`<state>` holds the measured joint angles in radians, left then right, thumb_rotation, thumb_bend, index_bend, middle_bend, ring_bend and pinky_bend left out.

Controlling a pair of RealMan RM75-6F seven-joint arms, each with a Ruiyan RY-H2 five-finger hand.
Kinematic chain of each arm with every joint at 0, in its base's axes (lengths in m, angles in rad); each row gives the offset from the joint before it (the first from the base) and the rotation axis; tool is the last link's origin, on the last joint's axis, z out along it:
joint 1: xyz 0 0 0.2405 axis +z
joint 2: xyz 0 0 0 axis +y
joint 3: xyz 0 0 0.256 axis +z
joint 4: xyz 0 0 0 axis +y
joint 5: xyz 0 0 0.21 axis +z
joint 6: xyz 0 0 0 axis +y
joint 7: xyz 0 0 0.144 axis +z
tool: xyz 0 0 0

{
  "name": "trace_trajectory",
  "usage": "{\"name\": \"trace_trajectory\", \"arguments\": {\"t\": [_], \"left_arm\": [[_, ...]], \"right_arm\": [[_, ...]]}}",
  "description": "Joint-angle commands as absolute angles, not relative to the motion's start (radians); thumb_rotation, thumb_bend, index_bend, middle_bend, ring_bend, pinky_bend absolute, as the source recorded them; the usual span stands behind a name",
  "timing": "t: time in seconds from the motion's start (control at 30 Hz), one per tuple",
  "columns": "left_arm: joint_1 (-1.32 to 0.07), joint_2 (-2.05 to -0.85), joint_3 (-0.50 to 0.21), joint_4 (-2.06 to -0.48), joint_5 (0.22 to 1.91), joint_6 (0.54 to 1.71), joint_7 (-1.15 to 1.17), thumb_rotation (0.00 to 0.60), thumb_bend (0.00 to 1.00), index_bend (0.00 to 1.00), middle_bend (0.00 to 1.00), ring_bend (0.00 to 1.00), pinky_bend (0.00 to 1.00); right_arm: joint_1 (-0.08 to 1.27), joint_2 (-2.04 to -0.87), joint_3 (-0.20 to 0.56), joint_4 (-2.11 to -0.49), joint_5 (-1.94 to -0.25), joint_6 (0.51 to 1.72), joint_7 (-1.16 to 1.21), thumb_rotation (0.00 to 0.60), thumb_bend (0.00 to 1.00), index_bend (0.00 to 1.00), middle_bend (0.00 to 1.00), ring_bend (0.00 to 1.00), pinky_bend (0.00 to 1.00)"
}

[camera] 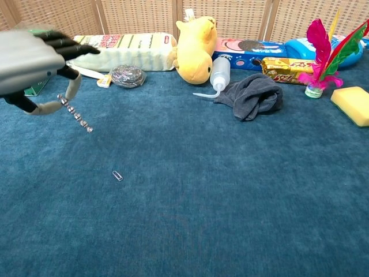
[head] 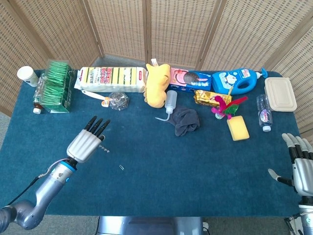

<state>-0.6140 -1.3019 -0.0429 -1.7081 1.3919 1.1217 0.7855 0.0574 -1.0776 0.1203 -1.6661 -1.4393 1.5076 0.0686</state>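
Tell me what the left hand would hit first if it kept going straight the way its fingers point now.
Probably the steel wool ball. The left hand, holding a small beaded chain, points up-right toward it across bare cloth. The hand is raised, so it might pass above.

Staged robot test setup rather than a lived-in room, blue-carpeted table [head: 195,161] filling the frame, woven rattan folding screen [head: 146,29] closing off the top, unrelated household goods lined along the table's far edge

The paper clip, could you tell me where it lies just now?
In the chest view the paper clip lies on the blue cloth at lower left, below and right of the left hand and the bead chain that it holds.
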Motion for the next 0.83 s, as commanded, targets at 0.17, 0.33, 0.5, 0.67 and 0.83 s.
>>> {"name": "trace_trajectory", "arguments": {"t": [0.17,0.33,0.5,0.67,0.83], "left_arm": [[-0.624,-1.226,-0.025,-1.841,1.448,1.135,0.933,0.600,0.72,0.52,0.00,0.00,0.00],[-0.629,-1.208,-0.012,-1.873,1.457,1.118,1.012,0.600,0.72,0.52,0.00,0.00,0.00],[-0.634,-1.218,0.003,-1.878,1.461,1.097,1.074,0.600,0.72,0.52,0.00,0.00,0.00],[-0.632,-1.240,0.017,-1.870,1.463,1.085,1.109,0.600,0.72,0.52,0.00,0.00,0.00],[-0.629,-1.242,0.024,-1.868,1.469,1.083,1.125,0.600,0.72,0.52,0.00,0.00,0.00]], "right_arm": [[0.055,-1.071,0.122,-1.669,-1.443,1.514,0.080,0.600,0.09,0.00,0.00,0.00,0.00],[0.053,-1.067,0.121,-1.672,-1.446,1.517,0.087,0.600,0.09,0.00,0.00,0.00,0.00],[0.051,-1.064,0.121,-1.674,-1.449,1.522,0.090,0.600,0.09,0.00,0.00,0.00,0.00],[0.049,-1.061,0.124,-1.674,-1.445,1.523,0.098,0.600,0.09,0.00,0.00,0.00,0.00],[0.050,-1.059,0.126,-1.673,-1.439,1.520,0.103,0.600,0.09,0.00,0.00,0.00,0.00]]}}
